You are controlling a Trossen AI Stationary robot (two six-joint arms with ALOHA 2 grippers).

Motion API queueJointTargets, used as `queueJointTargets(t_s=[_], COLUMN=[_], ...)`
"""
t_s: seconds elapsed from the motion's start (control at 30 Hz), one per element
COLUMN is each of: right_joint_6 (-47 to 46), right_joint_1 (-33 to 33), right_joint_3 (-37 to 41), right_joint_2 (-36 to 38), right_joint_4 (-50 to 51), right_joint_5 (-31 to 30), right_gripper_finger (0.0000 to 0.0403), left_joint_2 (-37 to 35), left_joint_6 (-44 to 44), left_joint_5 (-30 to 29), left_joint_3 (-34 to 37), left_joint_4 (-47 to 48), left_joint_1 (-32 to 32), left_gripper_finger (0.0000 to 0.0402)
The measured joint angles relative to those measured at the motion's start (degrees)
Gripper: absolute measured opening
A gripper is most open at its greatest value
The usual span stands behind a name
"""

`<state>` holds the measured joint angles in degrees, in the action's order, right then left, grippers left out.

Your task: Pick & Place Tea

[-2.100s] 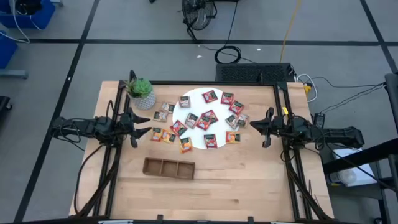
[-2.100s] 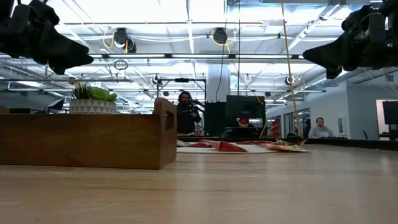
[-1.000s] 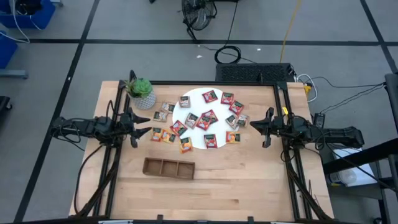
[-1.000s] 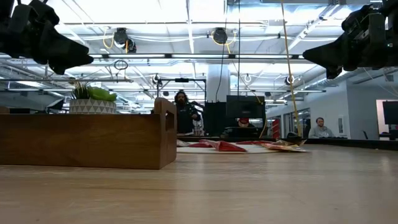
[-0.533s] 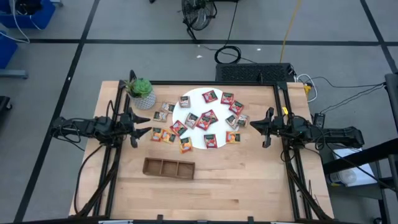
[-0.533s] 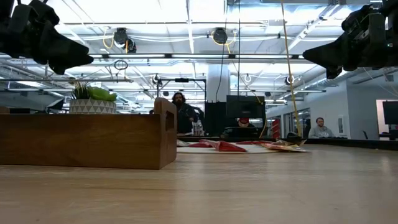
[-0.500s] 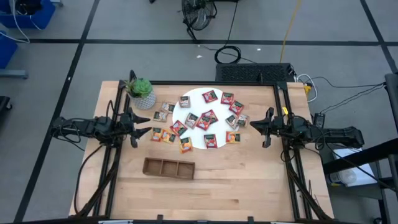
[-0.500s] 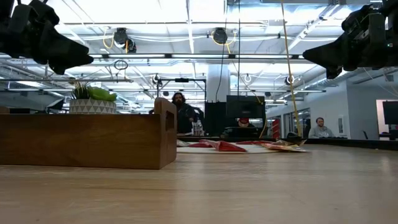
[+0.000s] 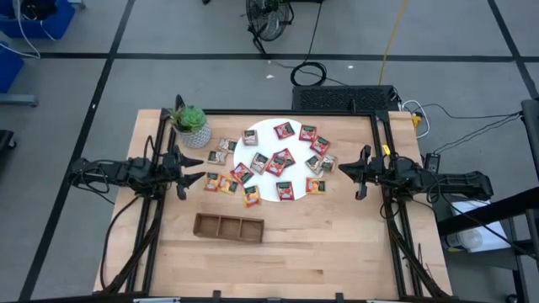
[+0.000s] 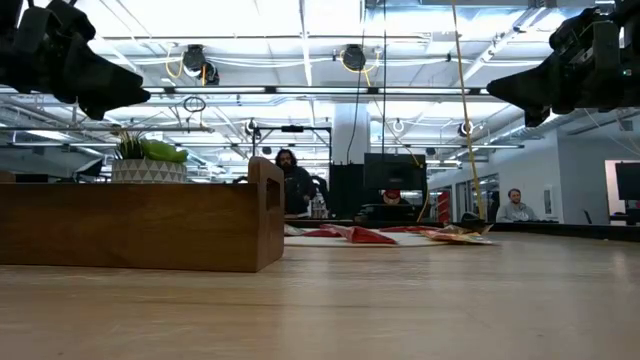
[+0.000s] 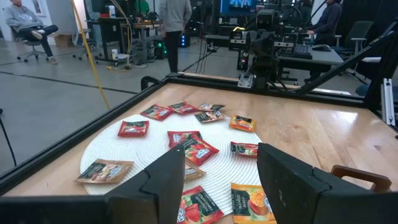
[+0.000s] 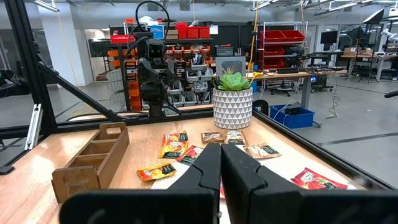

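Red and orange tea sachets (image 9: 282, 160) on white disc (image 9: 266, 179)

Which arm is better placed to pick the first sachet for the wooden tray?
Left, probably. The left gripper is open, beside loose sachets and nearer the tray. The right gripper is shut, across the white disc.

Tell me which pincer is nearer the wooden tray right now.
Left. The left pincer hovers at the table's left side, just past the wooden tray. The right pincer sits at the far right, beyond the white disc.
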<state>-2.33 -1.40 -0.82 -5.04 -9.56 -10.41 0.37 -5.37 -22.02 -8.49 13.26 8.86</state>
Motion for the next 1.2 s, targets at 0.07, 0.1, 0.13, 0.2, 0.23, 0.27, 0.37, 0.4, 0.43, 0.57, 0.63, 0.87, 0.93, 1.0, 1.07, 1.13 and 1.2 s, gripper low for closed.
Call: queueJointTargets(t_s=[0.07,0.1,0.13,0.2,0.23,0.27,0.37,0.4,0.43,0.57,0.63,0.87,0.93,1.0,1.07,1.13,1.2], right_joint_6=[0.0,0.0,-0.01,-0.01,0.0,0.0,0.0,0.0,0.0,0.0,0.0,0.0,0.0,-0.01,-0.09,-1.35,-3.65], right_joint_1=[-0.01,0.01,0.0,-0.01,0.0,0.01,0.01,0.0,0.01,0.01,0.01,0.01,-0.01,0.0,0.01,0.01,0.01], right_joint_3=[0.0,0.0,0.0,0.0,0.0,0.0,0.0,0.0,0.0,0.0,0.0,0.0,0.0,0.0,0.0,0.0,0.0], right_joint_2=[0.0,-0.02,-0.01,-0.01,-0.01,-0.01,0.0,-0.01,-0.02,0.0,-0.02,0.0,0.0,-0.01,-0.02,0.0,-0.02], right_joint_4=[0.0,0.0,0.0,0.0,0.0,0.0,0.0,0.0,0.0,0.0,0.0,0.0,-0.16,-0.6,-0.95,-0.89,-0.88], right_joint_5=[-0.02,0.0,-0.01,-0.01,-0.01,0.0,-0.02,0.0,0.0,-0.01,0.0,0.0,-0.02,-0.01,0.0,0.0,0.0], right_gripper_finger=[0.0,0.0,0.0,0.0,0.0,0.0,0.0,0.0,0.0,0.0,0.0,0.0,0.0,0.0,0.0,0.0,0.0], left_joint_2=[-0.01,-0.01,-0.01,-0.01,0.0,-0.01,0.01,0.01,0.0,0.0,0.01,-0.01,0.0,-0.01,-0.01,0.01,-0.01], left_joint_6=[0.0,-0.01,0.01,0.0,0.0,-0.01,0.0,-0.01,0.0,-0.01,0.01,-0.01,-0.01,0.01,0.0,-0.01,0.0], left_joint_5=[0.0,0.0,0.0,0.0,0.0,0.0,0.0,0.0,0.0,0.0,0.0,0.0,0.0,0.0,0.0,0.0,0.0], left_joint_3=[0.0,0.0,0.0,0.0,0.0,0.0,0.0,0.0,0.0,0.0,0.0,0.0,0.01,0.0,0.0,0.0,0.01], left_joint_4=[0.0,0.0,0.0,0.0,0.0,0.0,0.0,0.0,0.0,0.0,0.0,0.0,0.0,0.0,0.0,0.0,0.0], left_joint_1=[0.0,0.0,0.0,0.0,0.0,0.0,0.0,0.0,0.01,0.01,0.0,0.0,0.0,0.0,0.0,0.0,0.01], left_gripper_finger=[0.02,0.02,0.02,0.02,0.02,0.02,0.02,0.02,0.02,0.02,0.02,0.02,0.02,0.02,0.02,0.02,0.02])
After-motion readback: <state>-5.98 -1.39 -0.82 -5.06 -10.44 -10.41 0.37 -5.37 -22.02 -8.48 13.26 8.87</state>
